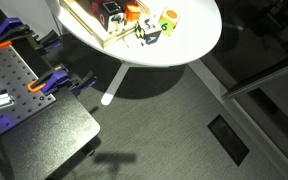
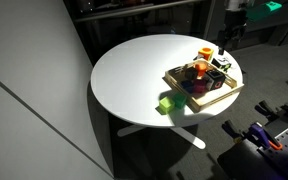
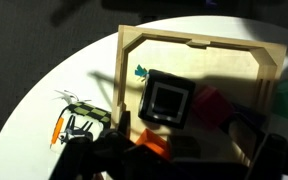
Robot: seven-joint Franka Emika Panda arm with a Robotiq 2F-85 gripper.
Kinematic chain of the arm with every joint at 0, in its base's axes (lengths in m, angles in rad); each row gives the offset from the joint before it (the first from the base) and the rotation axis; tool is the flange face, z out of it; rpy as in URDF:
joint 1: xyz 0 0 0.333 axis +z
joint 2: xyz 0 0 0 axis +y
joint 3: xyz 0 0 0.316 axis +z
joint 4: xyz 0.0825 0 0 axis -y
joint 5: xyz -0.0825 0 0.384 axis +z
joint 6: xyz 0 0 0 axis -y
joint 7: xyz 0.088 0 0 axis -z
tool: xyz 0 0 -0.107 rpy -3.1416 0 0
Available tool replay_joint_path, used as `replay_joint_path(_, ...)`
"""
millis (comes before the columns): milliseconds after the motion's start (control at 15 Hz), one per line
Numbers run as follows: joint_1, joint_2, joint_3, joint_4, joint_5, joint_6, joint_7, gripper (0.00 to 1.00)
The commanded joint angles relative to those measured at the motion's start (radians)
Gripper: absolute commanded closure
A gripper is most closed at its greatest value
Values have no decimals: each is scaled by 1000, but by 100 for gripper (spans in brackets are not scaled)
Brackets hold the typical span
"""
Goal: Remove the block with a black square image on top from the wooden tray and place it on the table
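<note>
The block with the black square image on top [image 3: 167,98] lies inside the wooden tray [image 3: 194,42], near its left rim in the wrist view. A red block [image 3: 210,106] sits beside it and an orange block [image 3: 154,146] lies closer to me. My gripper [image 3: 179,158] hovers above the tray, its dark fingers spread at the lower left and lower right of the wrist view, holding nothing. The tray [image 2: 210,100] stands on the round white table [image 2: 134,70], at its edge, and also shows in an exterior view [image 1: 89,27].
A yellow-green cube [image 1: 170,17] [image 2: 169,102] and a pale cube with black marks [image 1: 149,36] sit on the table outside the tray. A dark perforated workbench [image 1: 24,110] with orange clamps [image 1: 52,83] stands beside the table.
</note>
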Motion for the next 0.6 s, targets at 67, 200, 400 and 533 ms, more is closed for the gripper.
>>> replay_joint_path(67, 1, 91, 11, 59, -59, -19, 84, 0)
replay_joint_path(200, 5, 125, 9, 76, -90, -18, 112, 0)
replay_joint_path(400, 10, 171, 8, 100, -117, -22, 133, 0)
replay_joint_path(533, 16, 199, 8, 116, -127, -24, 138, 0)
